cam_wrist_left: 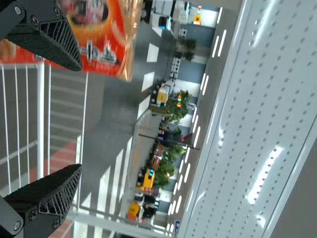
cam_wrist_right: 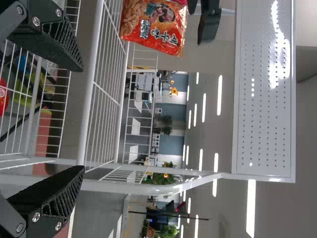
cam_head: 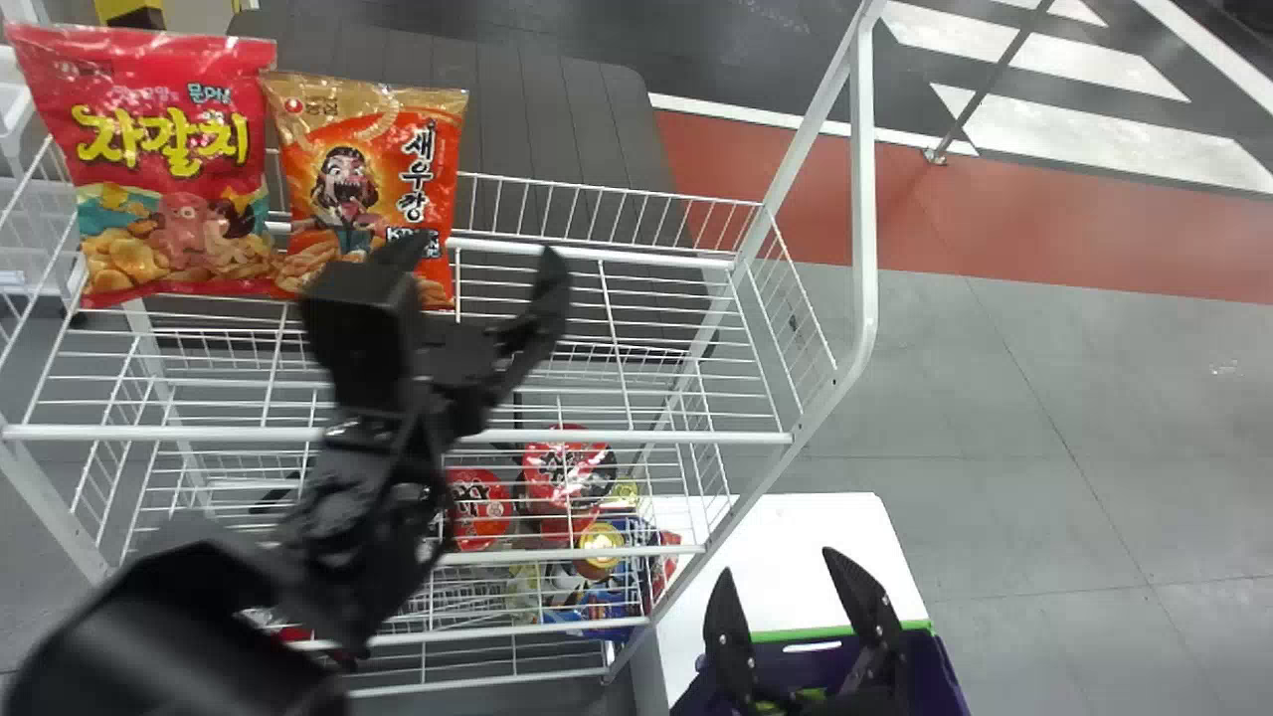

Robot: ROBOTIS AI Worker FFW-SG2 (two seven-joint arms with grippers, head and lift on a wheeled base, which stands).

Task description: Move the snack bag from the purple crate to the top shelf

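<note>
My left gripper (cam_head: 482, 257) is spread, empty, the orange snack bag (cam_head: 423, 169) beyond it; my right gripper (cam_head: 782, 567), likewise parted, has the purple crate (cam_head: 931, 671) below.

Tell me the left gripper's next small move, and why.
I'd probably ease the left gripper back, away from the orange bag: its fingers are open, and the bag already stands on the top shelf beside the red bag.
</note>
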